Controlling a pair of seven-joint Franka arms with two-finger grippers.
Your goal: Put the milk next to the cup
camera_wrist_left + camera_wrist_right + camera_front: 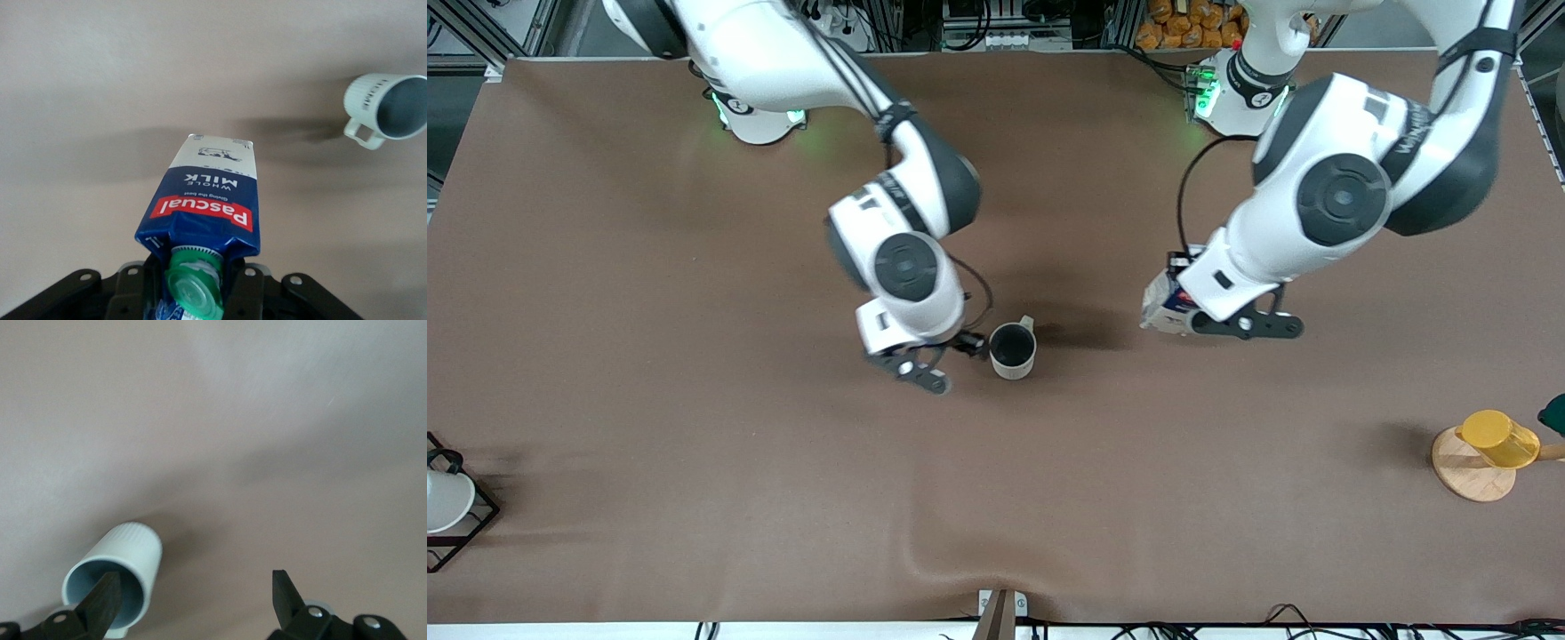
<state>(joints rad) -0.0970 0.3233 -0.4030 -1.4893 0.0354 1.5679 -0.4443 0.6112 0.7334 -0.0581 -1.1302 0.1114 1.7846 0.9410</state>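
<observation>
The milk (1163,307) is a dark blue carton with a red label and a green cap. My left gripper (1183,311) is shut on its top and holds it tilted well above the table, toward the left arm's end from the cup. In the left wrist view the milk (207,200) points away from my left gripper (197,287). The cup (1012,351) stands upright mid-table, an off-white mug with a grey inside, also in the left wrist view (390,107). My right gripper (943,356) is open and empty, above and to one side of the cup (117,577), which lies below one finger of my right gripper (195,587).
A yellow cup (1498,438) sits on a round wooden stand (1469,476) near the left arm's end. A dark green object (1554,413) shows at that edge. A white cup in a black wire frame (445,502) stands at the right arm's end.
</observation>
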